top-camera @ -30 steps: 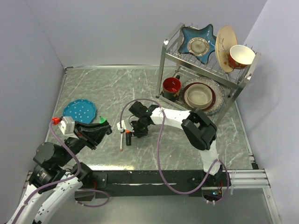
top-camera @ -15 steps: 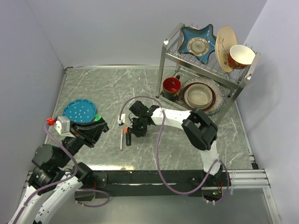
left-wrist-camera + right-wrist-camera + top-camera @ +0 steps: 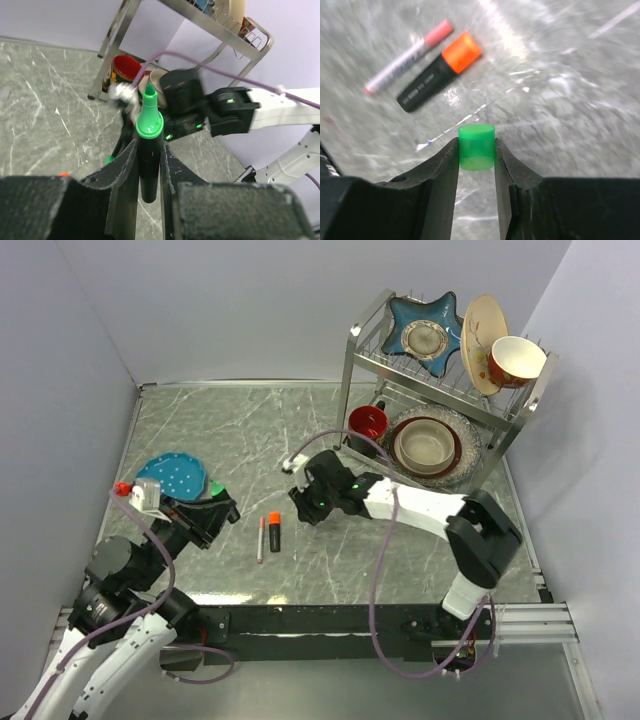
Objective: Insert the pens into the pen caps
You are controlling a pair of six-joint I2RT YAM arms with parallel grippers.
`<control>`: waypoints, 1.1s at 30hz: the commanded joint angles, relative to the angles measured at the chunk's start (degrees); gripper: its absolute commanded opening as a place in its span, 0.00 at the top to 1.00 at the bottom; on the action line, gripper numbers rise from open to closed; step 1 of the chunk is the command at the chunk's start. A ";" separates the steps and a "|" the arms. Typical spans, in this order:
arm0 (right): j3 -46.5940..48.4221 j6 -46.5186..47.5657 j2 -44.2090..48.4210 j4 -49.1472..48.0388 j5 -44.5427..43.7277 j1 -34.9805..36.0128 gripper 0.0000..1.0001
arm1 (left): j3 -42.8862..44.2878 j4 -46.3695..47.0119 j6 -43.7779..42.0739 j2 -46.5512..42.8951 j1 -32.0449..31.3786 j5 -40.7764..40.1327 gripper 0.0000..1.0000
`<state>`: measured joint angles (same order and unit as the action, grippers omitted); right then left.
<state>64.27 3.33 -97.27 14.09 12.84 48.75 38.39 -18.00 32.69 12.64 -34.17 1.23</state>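
My left gripper (image 3: 148,167) is shut on a stubby black marker (image 3: 148,160), whose bare green tip (image 3: 149,95) points up and toward the back. In the top view this gripper (image 3: 218,505) sits at the left, next to the blue plate. My right gripper (image 3: 476,150) is shut on a small green cap (image 3: 476,147) and hovers above the table; the top view places it (image 3: 304,500) mid-table. Below it lie a black marker with an orange cap (image 3: 440,72) (image 3: 274,532) and a thin white pen with a pink cap (image 3: 407,57) (image 3: 261,538), side by side.
A blue dotted plate (image 3: 170,475) lies at the left behind my left gripper. A metal dish rack (image 3: 440,390) with a red mug (image 3: 367,425), bowls and plates stands at the back right. Grey walls close in both sides.
The right gripper has drawn back up and to the right from the two pens on the table, carrying the green cap. The left gripper shifted slightly with its marker.
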 commanded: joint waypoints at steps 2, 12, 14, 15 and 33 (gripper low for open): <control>-2.92 -14.92 9.02 -4.43 -8.25 -0.94 1.00 | -2.09 1.92 3.61 2.20 -0.10 0.87 0.99; 3.31 -30.30 19.23 -1.78 -15.56 -0.94 1.00 | -8.24 11.04 8.27 8.96 -0.02 7.37 0.99; 6.30 -31.89 19.05 -1.43 -16.70 -0.41 1.00 | -9.03 12.72 8.71 10.55 -0.02 8.17 0.99; 7.09 -33.81 19.05 -1.60 -17.06 -0.24 1.00 | -9.21 13.33 8.80 11.78 -0.10 8.87 0.99; 16.76 -39.28 14.57 -5.21 -17.67 7.23 1.00 | -10.44 19.04 7.66 18.03 -0.02 10.98 0.99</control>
<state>78.06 -35.55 -81.87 11.11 -2.61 54.15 27.86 -3.68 40.99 30.28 -34.17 10.59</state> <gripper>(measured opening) 0.377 0.227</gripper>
